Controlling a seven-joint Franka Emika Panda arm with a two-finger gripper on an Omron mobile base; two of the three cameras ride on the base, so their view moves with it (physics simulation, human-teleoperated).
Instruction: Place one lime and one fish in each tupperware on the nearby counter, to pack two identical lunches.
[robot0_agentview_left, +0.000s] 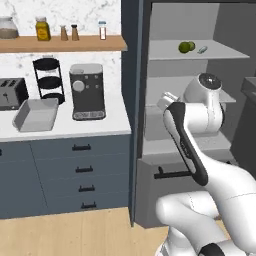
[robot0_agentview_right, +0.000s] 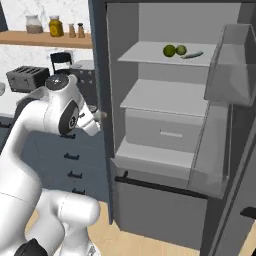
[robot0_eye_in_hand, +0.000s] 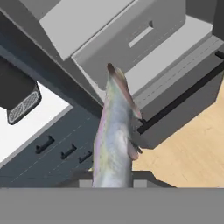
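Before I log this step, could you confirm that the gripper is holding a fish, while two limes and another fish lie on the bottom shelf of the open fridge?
Not quite: the two limes and the other fish lie on the top shelf of the open fridge, not the bottom one, as the right base view shows. The rest stands: the gripper is shut on a fish, seen in the hand view.

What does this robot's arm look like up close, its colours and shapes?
The arm is glossy white, built of rounded, tube-like segments with dark grey bands and black strips at the joints. One joint ends in a round cap with a dark disc on top. No loose cables show. The gripper has small dark finger tips.
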